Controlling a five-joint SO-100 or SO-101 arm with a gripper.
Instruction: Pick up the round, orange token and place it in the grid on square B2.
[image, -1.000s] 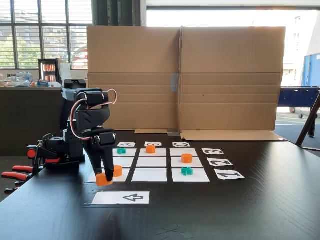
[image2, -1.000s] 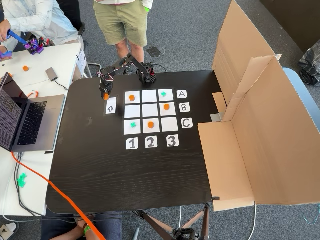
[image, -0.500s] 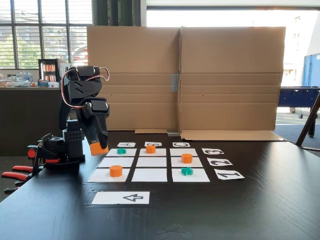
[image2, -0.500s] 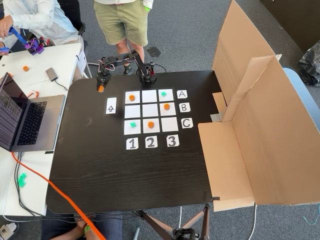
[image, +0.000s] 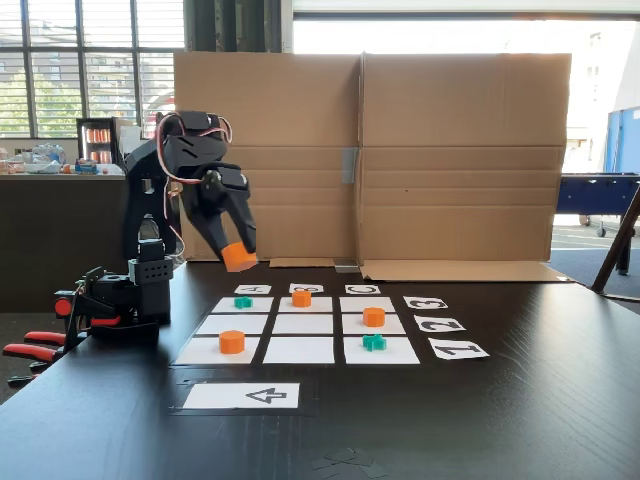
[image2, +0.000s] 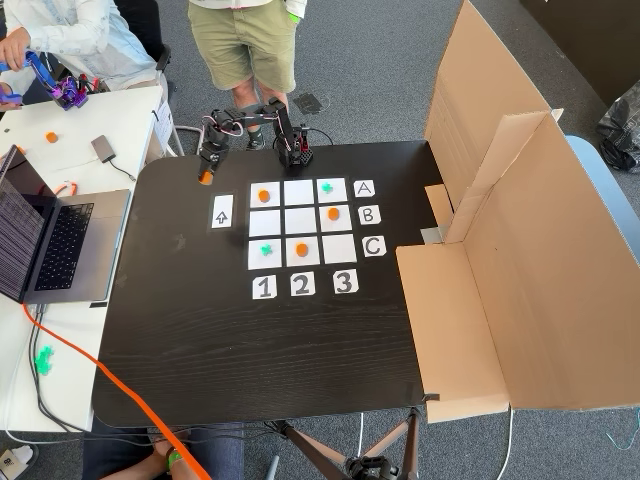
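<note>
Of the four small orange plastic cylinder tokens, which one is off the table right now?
The small orange plastic cylinder token pinched in the claw, raised above the black table. The other three orange tokens sit on white squares of the paper grid.

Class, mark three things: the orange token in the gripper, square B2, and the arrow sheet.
token (image: 238, 257): fixed view, its orange side.
square B2 (image2: 298, 221): fixed view, centre of the middle cell.
arrow sheet (image: 243, 396): fixed view, white paper.

- Arm: black plastic segments, boxy servo housings
- Cables: thin red and white wires looped over the upper joints
- Gripper: two black tapered fingers
- Base: black block, red clamp handles beside it
</note>
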